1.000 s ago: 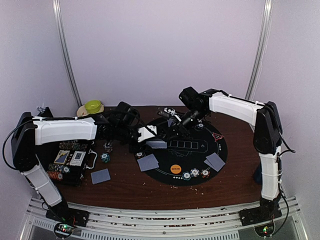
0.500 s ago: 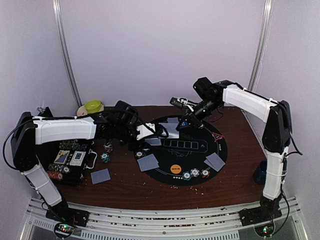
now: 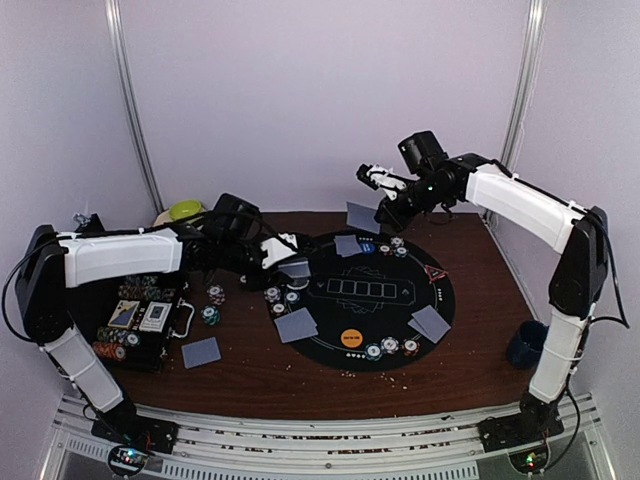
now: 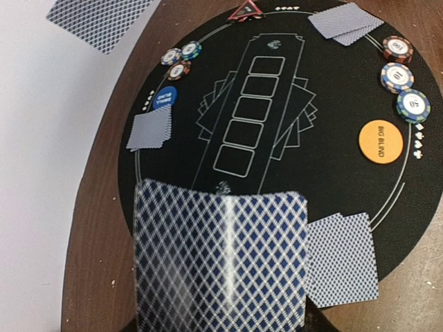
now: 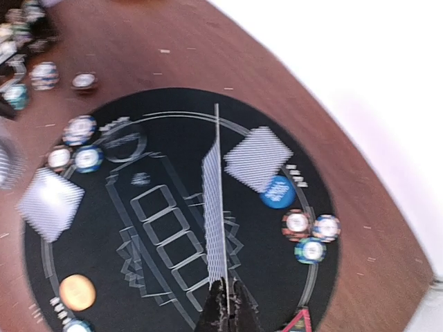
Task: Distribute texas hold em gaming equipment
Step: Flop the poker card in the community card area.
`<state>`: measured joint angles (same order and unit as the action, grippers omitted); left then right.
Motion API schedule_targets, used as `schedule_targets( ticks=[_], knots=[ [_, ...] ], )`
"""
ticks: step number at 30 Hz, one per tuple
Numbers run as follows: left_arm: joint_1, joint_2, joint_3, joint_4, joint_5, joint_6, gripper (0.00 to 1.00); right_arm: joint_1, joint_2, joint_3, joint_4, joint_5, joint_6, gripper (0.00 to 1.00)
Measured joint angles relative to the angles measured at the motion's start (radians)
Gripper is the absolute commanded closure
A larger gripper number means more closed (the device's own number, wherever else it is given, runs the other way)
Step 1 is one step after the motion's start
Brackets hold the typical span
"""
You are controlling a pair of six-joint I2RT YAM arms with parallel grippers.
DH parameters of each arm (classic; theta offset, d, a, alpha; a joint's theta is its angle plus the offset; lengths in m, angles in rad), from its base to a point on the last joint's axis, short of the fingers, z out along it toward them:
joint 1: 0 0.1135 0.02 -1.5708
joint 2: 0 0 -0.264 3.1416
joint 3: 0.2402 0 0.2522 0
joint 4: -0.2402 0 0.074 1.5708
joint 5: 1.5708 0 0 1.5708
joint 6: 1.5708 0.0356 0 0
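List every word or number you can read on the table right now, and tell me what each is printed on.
"BIG BLIND": on the orange disc, in the left wrist view.
Blue disc: white lettering, too blurred to read.
Striped chips: centre markings too small to read.
Black mat: card outlines and small symbols, no legible words.

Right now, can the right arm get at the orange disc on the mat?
Probably not yet. Nothing stands over the orange disc, but the right arm is raised over the mat's far edge with its jaws shut on a card.
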<state>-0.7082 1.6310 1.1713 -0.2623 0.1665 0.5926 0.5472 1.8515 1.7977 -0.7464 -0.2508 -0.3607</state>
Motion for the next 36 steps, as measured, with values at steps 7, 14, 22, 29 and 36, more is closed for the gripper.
schedule_targets(
  ticks=[7, 14, 22, 29, 36],
  knots=[
    [0.069, -0.055, -0.001, 0.000, -0.002, 0.000, 0.95, 0.177, 0.101, -0.011, 0.122, 0.434, 0.053, 1.00],
    [0.077, -0.118, -0.007, 0.000, -0.001, 0.000, 0.95, 0.246, 0.306, 0.013, 0.121, 0.673, 0.089, 1.00],
    [0.077, -0.143, -0.009, 0.001, 0.018, 0.000, 0.95, 0.254, 0.456, 0.146, 0.055, 0.746, 0.108, 1.00],
    [0.077, -0.143, -0.015, 0.000, 0.034, 0.000, 0.95, 0.309, 0.487, 0.191, 0.033, 0.757, 0.107, 1.00],
    [0.077, -0.145, -0.021, -0.009, 0.040, 0.000, 0.95, 0.330, 0.514, 0.192, 0.022, 0.794, 0.107, 1.00]
  ],
)
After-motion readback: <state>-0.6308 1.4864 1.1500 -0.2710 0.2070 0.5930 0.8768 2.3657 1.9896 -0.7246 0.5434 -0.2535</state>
